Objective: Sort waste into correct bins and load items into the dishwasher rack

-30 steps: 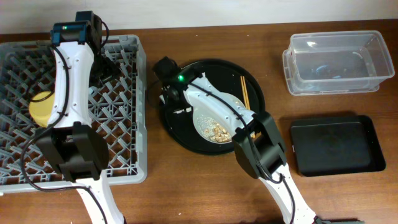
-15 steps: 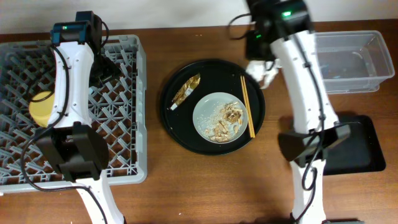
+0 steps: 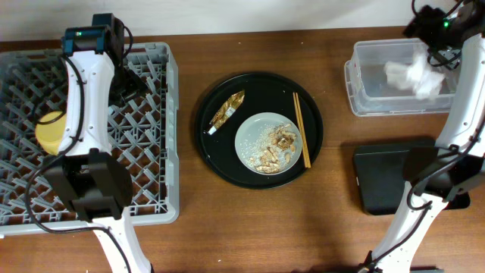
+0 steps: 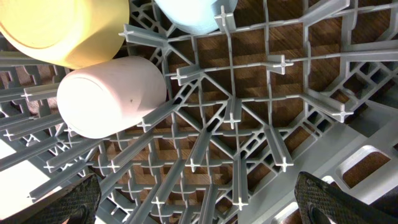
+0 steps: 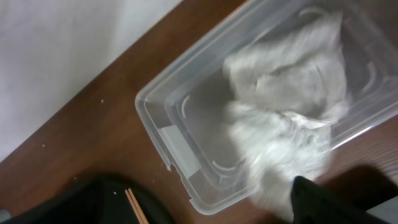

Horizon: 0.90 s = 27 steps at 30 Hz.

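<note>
My right gripper (image 3: 429,44) (image 5: 206,210) hangs open over the clear tub (image 3: 364,106) (image 5: 180,146). A crumpled white napkin (image 3: 413,76) (image 5: 286,106) is loose below it, still falling towards the tub. My left gripper (image 3: 126,79) (image 4: 199,205) stands open over the dishwasher rack (image 3: 151,174) (image 4: 249,124), with nothing between its fingers. The rack holds a yellow bowl (image 3: 51,130) (image 4: 62,31), a pink cup (image 4: 112,93) and a light blue cup (image 4: 193,15). The grey plate (image 3: 250,136) carries food scraps (image 3: 274,148), with the chopsticks (image 3: 301,129) beside it and a brownish wrapper (image 3: 227,110).
The plate, chopsticks and wrapper all lie on a round black tray (image 3: 216,159) at the table's middle. A flat black rectangular tray (image 3: 379,189) sits at the front right, partly under the right arm. The left arm's links stretch over the rack's middle.
The right arm swung from the round black tray to above the clear tub carrying the napkin, then opened; the napkin is dropping towards the tub. The left arm has not moved.
</note>
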Tool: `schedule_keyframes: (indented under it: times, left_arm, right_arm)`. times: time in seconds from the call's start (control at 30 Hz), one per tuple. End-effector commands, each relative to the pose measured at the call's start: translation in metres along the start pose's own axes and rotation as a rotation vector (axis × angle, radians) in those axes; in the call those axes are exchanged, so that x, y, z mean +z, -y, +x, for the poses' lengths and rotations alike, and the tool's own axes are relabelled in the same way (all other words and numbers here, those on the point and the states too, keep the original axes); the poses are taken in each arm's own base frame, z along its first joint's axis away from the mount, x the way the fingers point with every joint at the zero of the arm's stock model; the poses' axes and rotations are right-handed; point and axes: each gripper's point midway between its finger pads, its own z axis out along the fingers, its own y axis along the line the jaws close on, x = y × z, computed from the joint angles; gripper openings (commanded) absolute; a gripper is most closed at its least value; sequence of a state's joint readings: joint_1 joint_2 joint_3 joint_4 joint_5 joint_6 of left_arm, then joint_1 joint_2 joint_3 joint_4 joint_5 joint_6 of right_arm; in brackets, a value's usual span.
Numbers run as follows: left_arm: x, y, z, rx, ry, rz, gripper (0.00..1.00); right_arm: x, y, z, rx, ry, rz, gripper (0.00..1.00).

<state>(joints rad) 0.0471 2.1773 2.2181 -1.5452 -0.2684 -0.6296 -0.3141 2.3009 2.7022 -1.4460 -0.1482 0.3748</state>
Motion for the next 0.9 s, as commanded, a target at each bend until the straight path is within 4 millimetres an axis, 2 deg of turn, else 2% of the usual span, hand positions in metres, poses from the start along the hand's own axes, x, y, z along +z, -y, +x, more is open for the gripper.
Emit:
schedule_keyframes:
  times: [0.0,0.03,0.13,0.2,0.27,0.3,0.33,0.4,0.47,0.5,0.53,0.6,0.67,0.7,0.8,0.87]
  left_arm:
    - [-0.002,-0.002,-0.003,-0.015,0.008,0.0,0.99]
    - [-0.002,-0.002,-0.003,-0.015,0.008,0.0,0.99]
    - [-0.002,-0.002,-0.003,-0.015,0.008,0.0,0.99]
    - [-0.002,-0.002,-0.003,-0.015,0.008,0.0,0.99]
    - [-0.002,-0.002,-0.003,-0.015,0.008,0.0,0.99]
    - [-0.002,-0.002,-0.003,-0.015,0.008,0.0,0.99]
    - [-0.002,-0.002,-0.003,-0.015,0.008,0.0,0.99]
    - [-0.002,-0.002,-0.003,-0.015,0.008,0.0,0.99]
    - [-0.002,-0.002,-0.003,-0.015,0.008,0.0,0.99]
    - [-0.002,-0.002,-0.003,-0.015,0.008,0.0,0.99]
    - [-0.002,-0.002,-0.003,-0.015,0.008,0.0,0.99]
    - [-0.002,-0.002,-0.003,-0.015,0.008,0.0,0.99]
    - [-0.002,-0.002,-0.003,-0.015,0.008,0.0,0.99]
    - [-0.002,-0.002,-0.003,-0.015,0.008,0.0,0.99]
    - [-0.002,-0.002,-0.003,-0.015,0.008,0.0,0.99]
    - [-0.002,-0.002,-0.003,-0.015,0.008,0.0,0.99]
  right_arm:
    - [0.029,-0.006,0.027,-0.017,-0.117,0.003,0.98]
    - [0.029,-0.012,0.037,-0.02,-0.154,-0.017,0.98]
    - [0.016,-0.078,0.091,-0.266,-0.334,-0.311,0.98]
    - [0.011,-0.109,0.121,-0.325,-0.401,-0.356,0.98]
    - [0.01,-0.164,0.174,-0.362,-0.479,-0.362,0.98]
    - [0.013,-0.177,0.188,-0.356,-0.486,-0.336,0.98]
    - [0.025,-0.195,0.21,-0.314,-0.461,-0.23,0.98]
    - [0.041,-0.217,0.244,-0.182,-0.429,-0.111,0.98]
    - [0.058,-0.262,0.293,-0.191,-0.405,-0.152,0.99]
    - [0.066,-0.275,0.31,-0.199,-0.393,-0.165,0.98]
    - [0.077,-0.283,0.331,-0.188,-0.38,-0.159,0.91]
    - [0.098,-0.284,0.358,-0.142,-0.35,-0.121,0.79]
    - [0.111,-0.281,0.373,-0.122,-0.335,-0.098,0.77]
    - [0.123,-0.277,0.386,-0.122,-0.334,-0.094,0.77]
    - [0.143,-0.262,0.4,-0.084,-0.353,-0.053,0.77]
    - [0.151,-0.26,0.412,-0.09,-0.386,-0.047,0.75]
